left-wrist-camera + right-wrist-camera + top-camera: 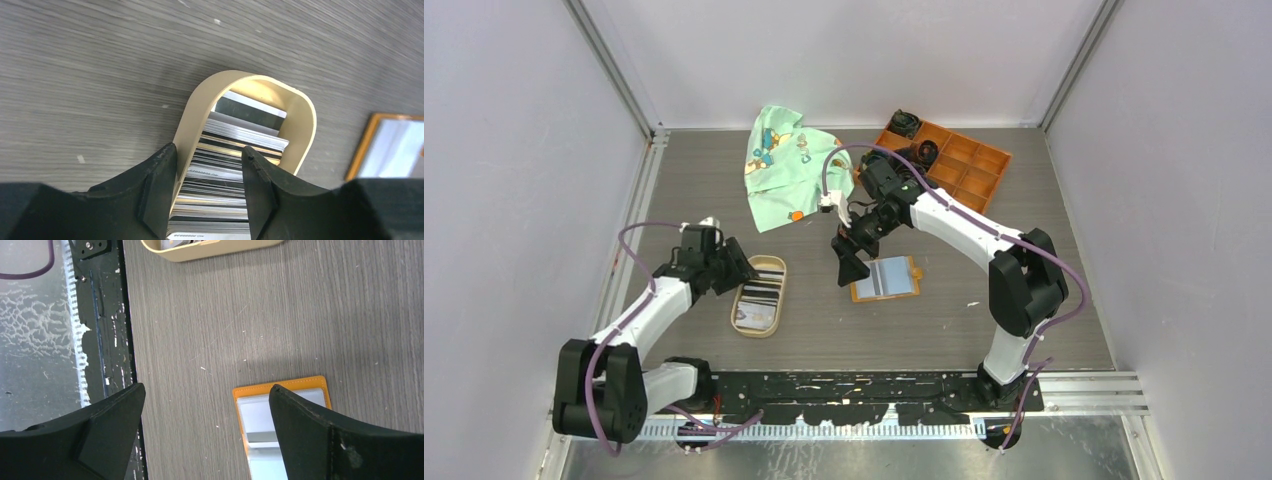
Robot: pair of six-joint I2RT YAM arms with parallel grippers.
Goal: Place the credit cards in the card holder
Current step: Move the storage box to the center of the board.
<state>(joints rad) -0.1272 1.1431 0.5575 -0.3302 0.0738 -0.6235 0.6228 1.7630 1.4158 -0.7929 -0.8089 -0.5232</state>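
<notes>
The credit cards [760, 298] lie stacked and overlapping in a tan oval dish [776, 264]. In the left wrist view the cards [235, 145] show as dark, white and striped edges inside the dish [192, 117]. My left gripper [741, 271] is open at the dish's far end. Its jaws [209, 151] straddle the dish's left wall and part of the cards. The card holder [886, 279] lies open on the table, orange with pale slots. My right gripper [850, 264] is open and empty, hovering just left of the holder [257, 412].
A green printed cloth [782, 165] lies at the back middle. An orange compartmented tray [964, 162] with black items [905, 123] stands at the back right. The black base rail [874, 385] runs along the near edge and shows in the right wrist view [102, 315].
</notes>
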